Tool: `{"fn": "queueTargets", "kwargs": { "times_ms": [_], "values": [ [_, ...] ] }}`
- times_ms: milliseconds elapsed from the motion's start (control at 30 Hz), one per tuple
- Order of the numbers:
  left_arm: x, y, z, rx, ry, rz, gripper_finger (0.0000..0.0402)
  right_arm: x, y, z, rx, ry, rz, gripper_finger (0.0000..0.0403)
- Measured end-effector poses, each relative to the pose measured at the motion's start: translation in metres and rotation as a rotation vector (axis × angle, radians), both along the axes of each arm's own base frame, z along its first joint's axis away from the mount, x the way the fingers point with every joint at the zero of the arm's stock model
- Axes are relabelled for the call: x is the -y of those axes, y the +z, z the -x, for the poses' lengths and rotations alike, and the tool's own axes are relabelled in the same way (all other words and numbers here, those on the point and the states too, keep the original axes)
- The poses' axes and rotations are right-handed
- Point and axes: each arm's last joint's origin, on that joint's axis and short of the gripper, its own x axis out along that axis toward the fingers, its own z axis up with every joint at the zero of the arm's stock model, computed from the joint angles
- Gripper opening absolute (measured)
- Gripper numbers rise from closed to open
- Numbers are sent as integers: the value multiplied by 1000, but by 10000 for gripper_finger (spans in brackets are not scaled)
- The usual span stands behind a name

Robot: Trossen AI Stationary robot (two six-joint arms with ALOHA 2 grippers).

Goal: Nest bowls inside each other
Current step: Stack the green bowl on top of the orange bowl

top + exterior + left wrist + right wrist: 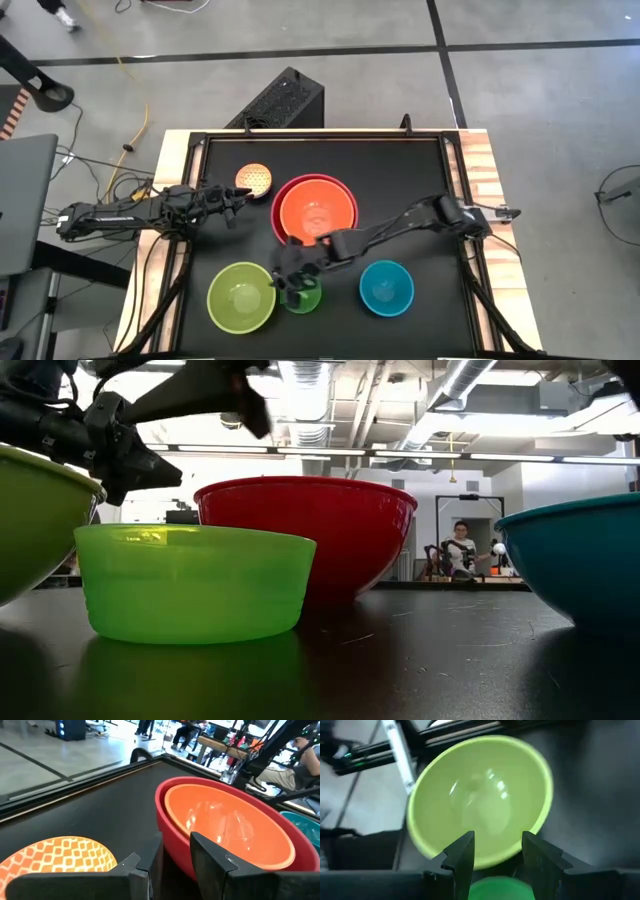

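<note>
- Bowls sit scattered on the black worktop, with only one pair nested: the orange bowl rests inside the red bowl.
- Beside the red bowl lie the lime bowl, the small green bowl and the blue bowl; the patterned yellow bowl lies on the red bowl's far side.
- Right tool hovers over the small green bowl, between the lime bowl and the red bowl, jaws spread and gripping nothing.
- Risk, as judged: a descent too close to the lime bowl could clip its rim, or the glossy wall of the small bowl could slip from the fingers.
- Left tool waits beside the patterned yellow bowl, facing the red bowl, jaws slightly apart and empty.
</note>
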Motion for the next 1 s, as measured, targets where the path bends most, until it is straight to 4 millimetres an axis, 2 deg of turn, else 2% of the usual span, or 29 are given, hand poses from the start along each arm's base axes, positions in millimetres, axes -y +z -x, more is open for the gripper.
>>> {"fn": "queueTargets", "kwargs": {
  "times_ms": [100,333,600,733,867,1000],
  "values": [
    [0,0,0,-2,0,-2,87,5,1,-20,-14,-10,55,181],
    [0,0,0,-4,-1,-3,87,9,-19,-53,5,13,135,180],
    [0,-1,0,-16,-3,-22,87,18,-34,-59,4,-55,200,180],
    [0,-1,0,-20,-4,-29,87,18,-38,-60,3,-82,213,180],
    [0,-1,0,-19,-3,-29,87,17,-54,-62,-39,-91,232,180],
    [0,-1,0,-19,-3,-29,87,16,-60,-63,-52,-87,224,180]
  ]
}}
